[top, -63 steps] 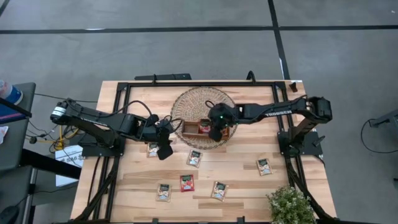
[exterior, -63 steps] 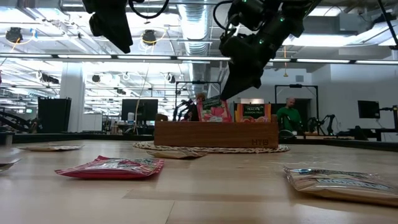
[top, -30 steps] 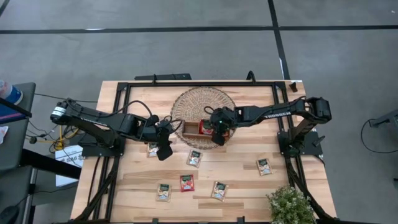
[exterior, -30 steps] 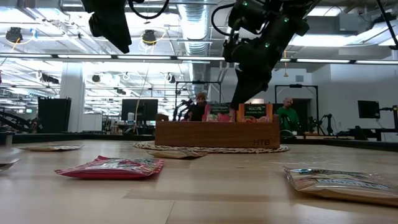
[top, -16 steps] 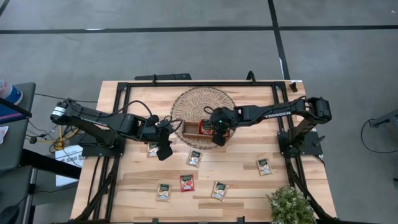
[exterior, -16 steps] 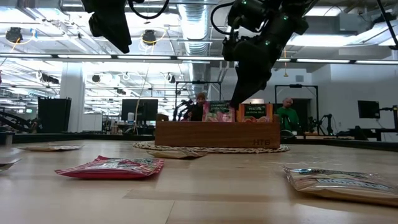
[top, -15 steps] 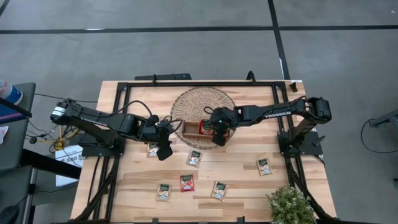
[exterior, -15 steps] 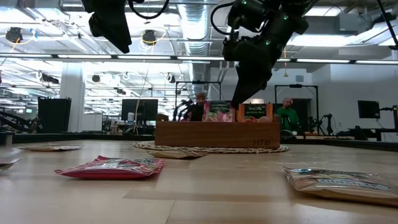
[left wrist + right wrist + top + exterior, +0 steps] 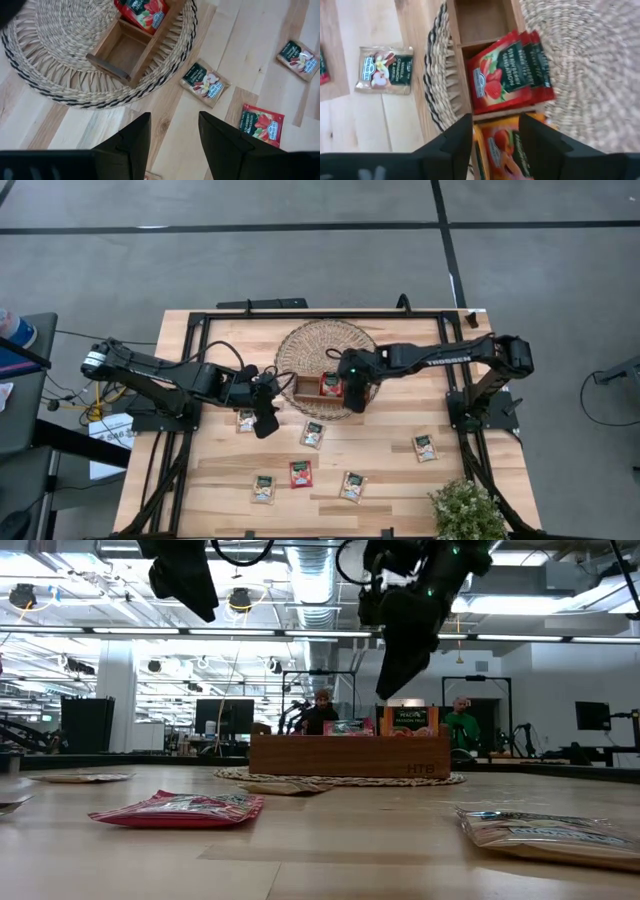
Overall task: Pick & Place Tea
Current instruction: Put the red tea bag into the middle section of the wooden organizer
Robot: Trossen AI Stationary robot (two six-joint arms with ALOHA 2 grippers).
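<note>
The tea sachets are small flat packets. Red ones (image 9: 510,70) lean in the middle compartment of the wooden tray (image 9: 312,387), and orange ones (image 9: 502,150) fill the compartment beside it. The third compartment (image 9: 122,50) holds nothing. The tray stands on the round wicker basket (image 9: 327,345). More sachets lie flat on the table: a pale one (image 9: 313,433), a red one (image 9: 300,473) and others nearer the front. My right gripper (image 9: 492,145) hangs open above the tray. My left gripper (image 9: 174,140) hovers open over the table beside the basket's near left rim.
A black frame (image 9: 300,315) borders the wooden table. A potted plant (image 9: 465,510) stands at the near right corner. Bare wood lies between the loose sachets and the table's near edge. In the low view the room behind shows people far off.
My right gripper has opened over the tray's middle compartment. The red sachet that it held has dropped lower into that compartment and now leans with the other red ones.
</note>
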